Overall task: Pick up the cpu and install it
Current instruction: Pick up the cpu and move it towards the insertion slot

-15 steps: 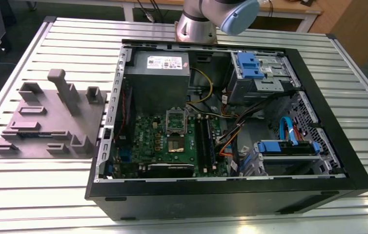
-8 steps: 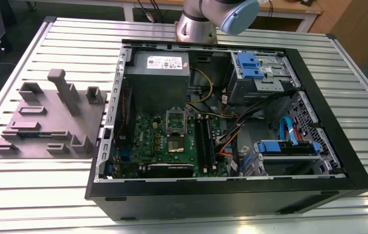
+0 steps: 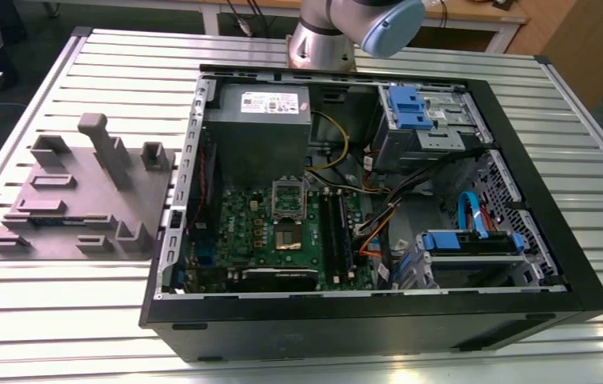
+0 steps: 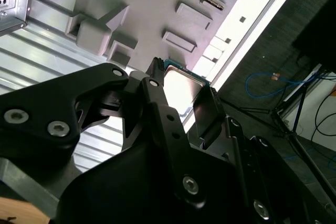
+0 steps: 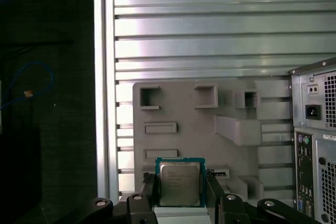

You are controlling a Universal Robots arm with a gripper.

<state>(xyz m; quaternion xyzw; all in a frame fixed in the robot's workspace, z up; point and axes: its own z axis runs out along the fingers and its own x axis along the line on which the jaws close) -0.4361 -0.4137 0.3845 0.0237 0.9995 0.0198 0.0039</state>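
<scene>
Slatted tabletop (image 3: pixel 56 320) carries an open computer case (image 3: pixel 387 336), with a grey moulded tray (image 3: pixel 61 200) just beside it. Gripper (image 5: pixel 181 193): fingers (image 5: pixel 214 188) clamped on opposite edges of the cpu (image 5: pixel 181 182), held off the tabletop near the tray's edge, metal top visible.
</scene>
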